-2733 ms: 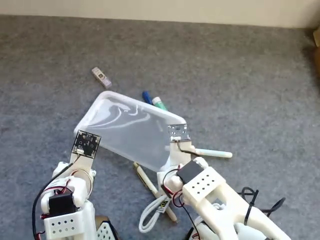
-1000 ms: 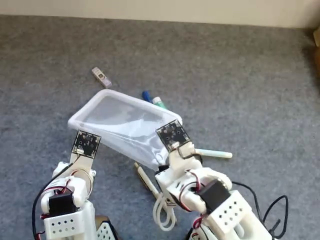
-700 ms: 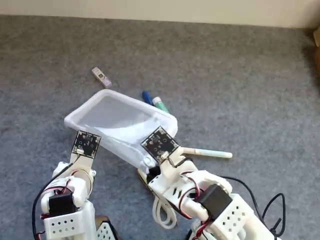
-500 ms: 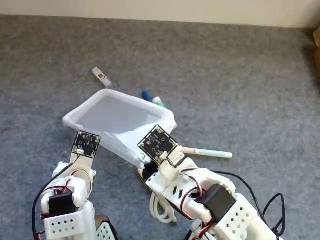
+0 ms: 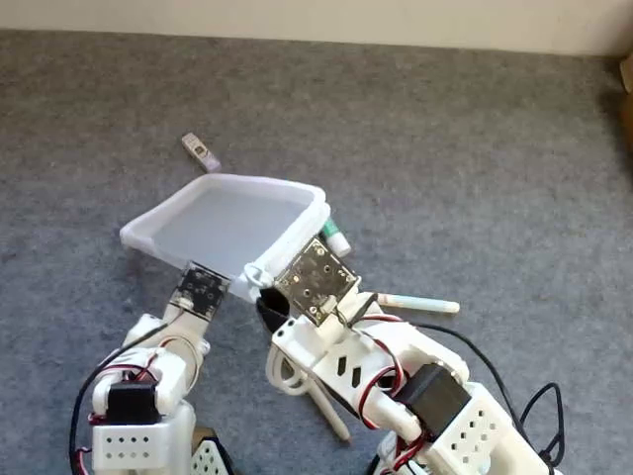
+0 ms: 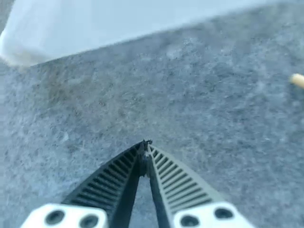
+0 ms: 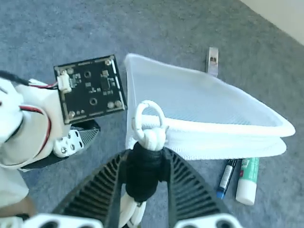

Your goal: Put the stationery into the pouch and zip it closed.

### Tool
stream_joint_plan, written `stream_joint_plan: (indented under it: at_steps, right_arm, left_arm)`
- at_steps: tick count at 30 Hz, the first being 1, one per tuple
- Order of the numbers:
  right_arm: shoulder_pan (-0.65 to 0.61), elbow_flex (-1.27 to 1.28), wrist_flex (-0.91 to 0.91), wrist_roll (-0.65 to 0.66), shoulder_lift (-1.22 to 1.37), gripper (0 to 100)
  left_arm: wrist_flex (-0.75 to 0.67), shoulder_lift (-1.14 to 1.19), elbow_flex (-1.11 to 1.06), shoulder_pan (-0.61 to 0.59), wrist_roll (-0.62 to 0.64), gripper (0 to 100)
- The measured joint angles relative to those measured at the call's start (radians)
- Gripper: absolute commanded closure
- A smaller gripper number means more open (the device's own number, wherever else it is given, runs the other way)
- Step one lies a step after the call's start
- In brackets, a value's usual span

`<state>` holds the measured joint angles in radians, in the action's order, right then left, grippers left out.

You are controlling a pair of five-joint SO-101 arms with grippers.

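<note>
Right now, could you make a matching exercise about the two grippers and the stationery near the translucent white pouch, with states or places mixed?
1 left gripper
2 right gripper
3 green-and-white glue stick
4 small pale rectangular block

A shut on white cable with black tie
B beside blue pen
C shut, empty, over grey carpet
D alone on carpet, apart from translucent white pouch

Pairs: 1-C, 2-A, 3-B, 4-D.
</note>
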<state>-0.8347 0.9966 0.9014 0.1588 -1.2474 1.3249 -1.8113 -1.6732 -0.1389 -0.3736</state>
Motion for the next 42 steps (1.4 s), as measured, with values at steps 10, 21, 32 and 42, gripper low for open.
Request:
stream_joint_plan:
  at_steps: [10, 21, 32, 42]
  right_arm:
    - [0.0, 0.0, -0.021, 0.0, 0.0, 99.5]
    - [0.0, 0.0, -0.025, -0.057, 0.0, 99.5]
    - [-0.005, 0.0, -0.063, -0.058, 0.009, 99.5]
    - [-0.003, 0.0, -0.063, -0.058, 0.011, 99.5]
  left_arm:
    - [0.002, -0.003, 0.241, -0.273, 0.0, 99]
    - [0.034, -0.005, 0.48, -0.279, 0.304, 63]
    - [0.123, -0.005, 0.591, -0.129, 0.454, 65]
    - [0.123, -0.005, 0.591, 0.11, 0.512, 65]
